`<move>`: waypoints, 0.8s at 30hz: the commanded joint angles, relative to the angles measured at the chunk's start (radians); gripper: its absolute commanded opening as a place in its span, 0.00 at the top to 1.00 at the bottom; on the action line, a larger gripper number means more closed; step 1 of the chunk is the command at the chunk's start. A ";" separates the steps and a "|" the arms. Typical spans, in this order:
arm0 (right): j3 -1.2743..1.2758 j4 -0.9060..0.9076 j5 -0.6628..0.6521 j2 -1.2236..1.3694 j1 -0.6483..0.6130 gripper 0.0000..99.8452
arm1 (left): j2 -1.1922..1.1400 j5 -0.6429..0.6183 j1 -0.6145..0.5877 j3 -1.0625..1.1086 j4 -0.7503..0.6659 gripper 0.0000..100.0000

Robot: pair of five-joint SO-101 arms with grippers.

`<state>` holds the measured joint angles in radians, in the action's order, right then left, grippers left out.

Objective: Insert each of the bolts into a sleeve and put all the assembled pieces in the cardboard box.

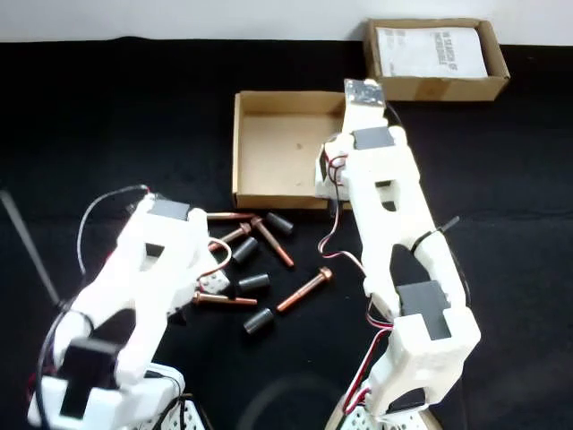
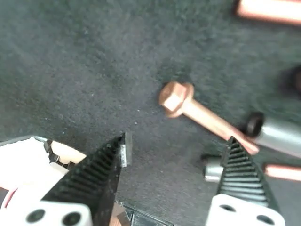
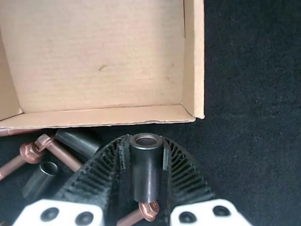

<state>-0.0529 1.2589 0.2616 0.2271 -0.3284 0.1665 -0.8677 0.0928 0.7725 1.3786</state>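
The right gripper [image 3: 145, 141] is clamping a dark sleeve [image 3: 145, 174]. Its ridged black jaws are pressing on both sides of the tube, and the sleeve's open end is pointing toward the cardboard box [image 3: 194, 56]. A copper bolt head [image 3: 148, 210] is showing at the sleeve's other end; whether that bolt is sitting inside the sleeve is not clear. In the high view the right arm [image 1: 394, 224] is stretching far across the black table [image 1: 116, 116], with its gripper hanging at the near right corner of the cardboard box.

The left gripper [image 2: 177, 140] is hanging low over the cloth with its jaws wide apart, gripping nothing. A copper bolt [image 2: 202, 117] is lying just beyond the jaw tips, with its shank end just beside the mouth of a grey second sleeve [image 2: 280, 136]. In the high view the left arm [image 1: 134, 296] is sitting at the near left, its gripper end reaching in among the loose parts.

Several loose bolts [image 1: 304, 291] and loose sleeves [image 1: 254, 283] are lying scattered on the table between the two arms, on the near side of the cardboard box. None of these bolts is sitting in a sleeve. At the far right a smaller box [image 1: 434, 87] is holding a printed sheet [image 1: 430, 49]
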 commanded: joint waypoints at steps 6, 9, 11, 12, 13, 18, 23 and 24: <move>0.001 -0.031 -0.002 -0.007 0.007 0.99 | -0.188 -0.005 0.027 -0.102 -0.029 0.69; 0.001 -0.031 -0.002 -0.007 0.007 0.99 | -0.251 -0.009 0.050 -0.131 -0.029 0.71; 0.001 -0.031 -0.002 -0.007 0.008 0.99 | -0.289 -0.054 0.061 -0.148 -0.031 0.78; 0.001 -0.031 -0.003 -0.007 0.008 0.99 | -0.308 -0.066 0.062 -0.162 -0.031 0.83; 0.001 -0.031 -0.005 -0.007 0.008 0.99 | -0.323 -0.069 0.062 -0.177 -0.031 0.89; 0.001 -0.031 -0.003 -0.005 0.008 0.99 | -0.367 -0.068 0.062 -0.257 -0.025 0.93; 0.002 -0.031 -0.008 -0.005 0.008 0.99 | -0.366 -0.068 0.056 -0.338 -0.023 0.95; 0.002 -0.031 -0.008 -0.005 0.010 0.99 | -0.366 -0.068 0.053 -0.355 -0.023 0.98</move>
<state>-0.0529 1.2405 0.2616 0.2271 -0.3284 -0.2018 -0.9260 0.1527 0.4733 1.3510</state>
